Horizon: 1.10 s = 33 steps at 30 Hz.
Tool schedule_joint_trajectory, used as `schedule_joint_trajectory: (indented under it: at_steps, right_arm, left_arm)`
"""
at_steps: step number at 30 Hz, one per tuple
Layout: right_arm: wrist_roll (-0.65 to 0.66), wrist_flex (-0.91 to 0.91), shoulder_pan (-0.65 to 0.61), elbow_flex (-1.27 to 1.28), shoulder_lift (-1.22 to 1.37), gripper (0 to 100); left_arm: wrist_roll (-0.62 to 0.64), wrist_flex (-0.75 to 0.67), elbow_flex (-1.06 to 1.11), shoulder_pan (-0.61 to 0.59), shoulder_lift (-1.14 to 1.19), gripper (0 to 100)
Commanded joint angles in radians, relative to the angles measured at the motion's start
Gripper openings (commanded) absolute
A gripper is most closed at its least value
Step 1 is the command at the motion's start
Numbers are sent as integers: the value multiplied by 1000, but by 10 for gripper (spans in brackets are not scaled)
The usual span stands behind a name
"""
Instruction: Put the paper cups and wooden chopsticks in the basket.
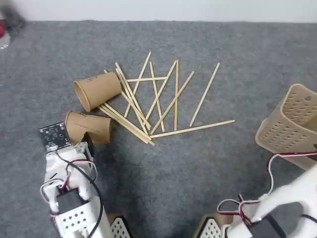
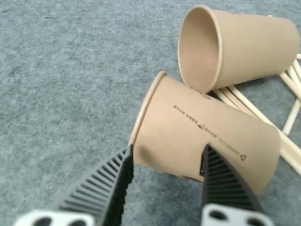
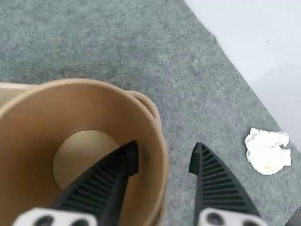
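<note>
Clearly the left gripper (image 2: 167,150) is placed for a grasp. Its two black ribbed fingers are apart, one at the open rim of the nearer brown paper cup (image 2: 207,132), the other over the outside of the cup's wall. This cup lies on its side on the grey felt-like table cover (image 1: 198,173), so I judge the sideways approach across its wall to be the sensible one. No pressing of the paper is visible.

Just beside it lies the second brown paper cup (image 1: 97,90), also on its side, resting partly over the thin pale wooden chopsticks (image 1: 158,99). These are scattered in a crossed heap in the middle of the table. The beige perforated plastic basket (image 1: 285,126) stands well apart from them, at the side of the right arm.

The right gripper (image 3: 164,150) is also spread. One finger is inside an upright third brown paper cup (image 3: 37,141) and the other is outside, with the cup wall between them. I cannot tell if this cup stands in the basket. A crumpled white piece of paper (image 3: 267,150) lies near it.
</note>
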Motion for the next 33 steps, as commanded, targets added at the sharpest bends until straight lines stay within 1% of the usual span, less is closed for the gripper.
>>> schedule_joint_trajectory:
  at_steps: [1,3,5,7,10,14,17,22,25,28,31,33]
  right_arm:
    - [21,5,-8,-57,-41,180]
    - [21,7,-13,-89,-76,180]
    - [29,2,-38,-66,-76,181]
    - [31,-12,-53,-14,-36,182]
    - [31,-85,-64,55,54,181]
    - [23,-120,-50,21,108,181]
    - [18,-21,-44,-106,59,181]
    - [-72,191,-67,-422,-81,183]
    - [-57,312,-153,-595,-131,183]
    - [-52,440,-265,-713,-136,183]
    - [-48,576,-386,-723,-122,180]
    - [-6,644,-461,-690,-87,180]
  left_arm:
    - [2,2,-5,0,-9,225]
    - [2,2,-5,0,-9,225]
    - [2,2,-5,0,-9,225]
    - [2,2,-5,0,-9,225]
    - [2,2,-5,0,-9,225]
    - [2,2,-5,0,-9,225]
    - [2,2,-5,0,-9,225]
    - [2,2,-5,0,-9,225]
    - [2,2,-5,0,-9,225]
    - [2,2,-5,0,-9,225]
    - [2,2,-5,0,-9,225]
    - [2,2,-5,0,-9,225]
